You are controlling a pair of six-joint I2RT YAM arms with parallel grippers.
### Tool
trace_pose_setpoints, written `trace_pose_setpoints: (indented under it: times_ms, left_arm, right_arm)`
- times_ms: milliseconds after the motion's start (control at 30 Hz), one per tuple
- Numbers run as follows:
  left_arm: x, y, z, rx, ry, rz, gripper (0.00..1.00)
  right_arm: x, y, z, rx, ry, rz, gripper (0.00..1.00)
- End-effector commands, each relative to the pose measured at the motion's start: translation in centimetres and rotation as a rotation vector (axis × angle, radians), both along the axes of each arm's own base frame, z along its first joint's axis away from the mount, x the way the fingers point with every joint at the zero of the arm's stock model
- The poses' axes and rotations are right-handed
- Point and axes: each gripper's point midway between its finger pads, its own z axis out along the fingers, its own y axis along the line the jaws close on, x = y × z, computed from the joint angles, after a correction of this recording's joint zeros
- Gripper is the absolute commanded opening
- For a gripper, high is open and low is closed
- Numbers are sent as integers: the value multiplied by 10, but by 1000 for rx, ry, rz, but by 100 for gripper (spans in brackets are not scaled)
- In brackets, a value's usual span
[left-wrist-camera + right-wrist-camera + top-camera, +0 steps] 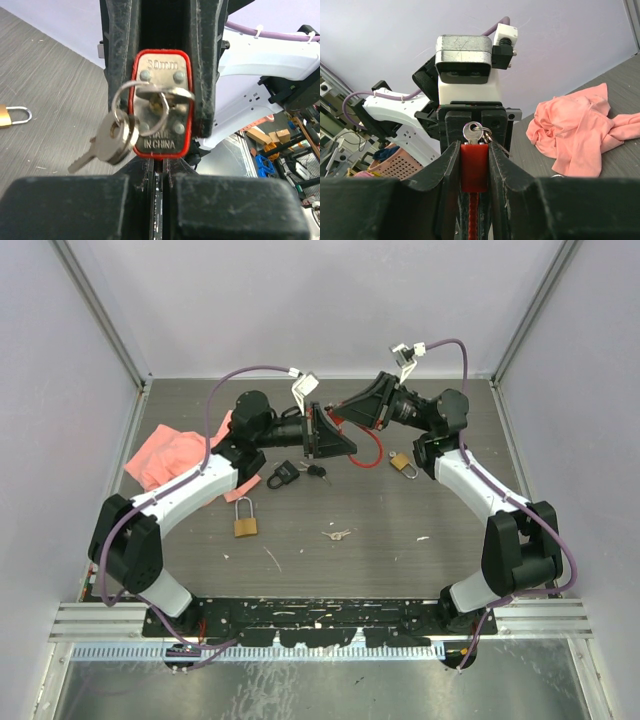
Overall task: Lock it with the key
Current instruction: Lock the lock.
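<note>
Red padlock (473, 167) sits clamped in my right fingers (440, 175), left fingers (100, 200) pressed together below its key (167, 93), whose dangling ring (114, 102) might snag them and drag it out.

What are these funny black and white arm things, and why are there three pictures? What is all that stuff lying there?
They are two robot arms bolted to a grey table. One picture looks down from above. The other two come from little cameras on each wrist. The right gripper squeezes a red-edged metal padlock. A silver key sits in its keyhole, with spare keys dangling from a ring. The left gripper is shut, right beside the lock. On the table lie a pink cloth, a brass padlock near the left arm, another brass padlock by the right arm, a black padlock and small loose keys.
</note>
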Motion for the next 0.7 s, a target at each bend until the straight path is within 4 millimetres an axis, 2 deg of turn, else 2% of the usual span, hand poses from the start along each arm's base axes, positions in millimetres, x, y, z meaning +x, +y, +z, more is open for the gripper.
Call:
trace_pose_setpoints:
  times_ms: [0,267,667]
  left_arm:
    - [8,21,54,-120,-190,141,0]
    - [13,27,68,-185,-204,220,0]
    - [28,27,75,-283,-162,305,0]
  right_arm:
    - [-15,-2,10,-6,-73,22,1]
    - [-16,-3,13,-1,-109,12,1]
    - [-18,0,18,87,-167,-16,1]
